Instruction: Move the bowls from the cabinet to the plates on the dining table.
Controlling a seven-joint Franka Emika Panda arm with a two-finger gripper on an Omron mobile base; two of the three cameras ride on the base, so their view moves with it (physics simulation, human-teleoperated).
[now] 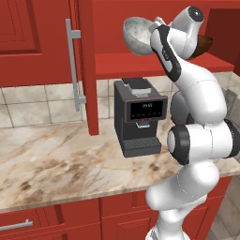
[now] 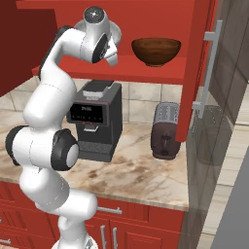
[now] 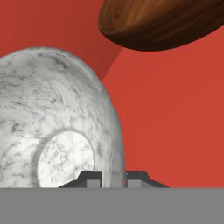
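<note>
My gripper (image 3: 113,178) is shut on the rim of the grey-white marbled bowl (image 3: 57,118), one fingertip (image 3: 89,178) inside the bowl and one outside. The bowl (image 1: 137,35) hangs tilted on its side, its opening facing out, above the red shelf (image 1: 136,64) of the open cabinet (image 1: 88,70), with the gripper (image 1: 153,29) at its right edge. The dark brown bowl (image 2: 156,50) stands upright on the same shelf, to the right and apart (image 3: 162,22). In the right base view my arm hides most of the marbled bowl (image 2: 116,32). The plates and the dining table are out of view.
A black coffee machine (image 1: 139,115) stands on the marble counter (image 1: 47,159) right under the shelf. A dark toaster (image 2: 165,130) sits to its right. Open cabinet doors with long silver handles (image 1: 72,65) (image 2: 206,73) flank the shelf on both sides.
</note>
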